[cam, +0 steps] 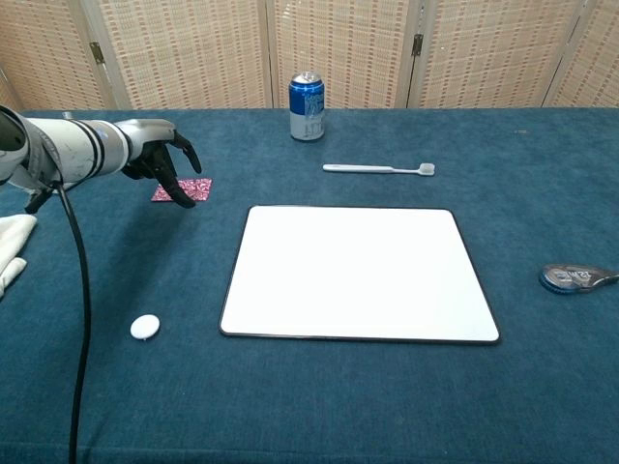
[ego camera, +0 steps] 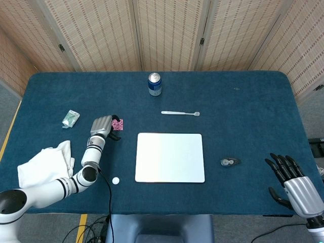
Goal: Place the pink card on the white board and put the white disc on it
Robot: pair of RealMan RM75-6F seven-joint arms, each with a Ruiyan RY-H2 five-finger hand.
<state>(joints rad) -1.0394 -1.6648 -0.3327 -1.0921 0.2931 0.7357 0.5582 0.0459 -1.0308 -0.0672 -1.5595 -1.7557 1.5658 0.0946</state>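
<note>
The white board point(cam: 358, 273) is lying in the middle of the tabletop point(ego camera: 243, 101). The left hand point(cam: 166, 162) is hovering over the pink card point(cam: 192, 188), fingers spread, gripping nothing. The right hand point(ego camera: 293, 182) is hovering open near the tabletop's edge. The white disc point(cam: 145, 327) is lying near the board's left corner.

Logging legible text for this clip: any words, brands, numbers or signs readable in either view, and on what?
None can be read.
Blue can: white markings, too blurred to read.
Green packet: print too small to read.
Small blue-grey object right of the white board: pale markings, unreadable.
Pink card: speckled pattern only, no text.
</note>
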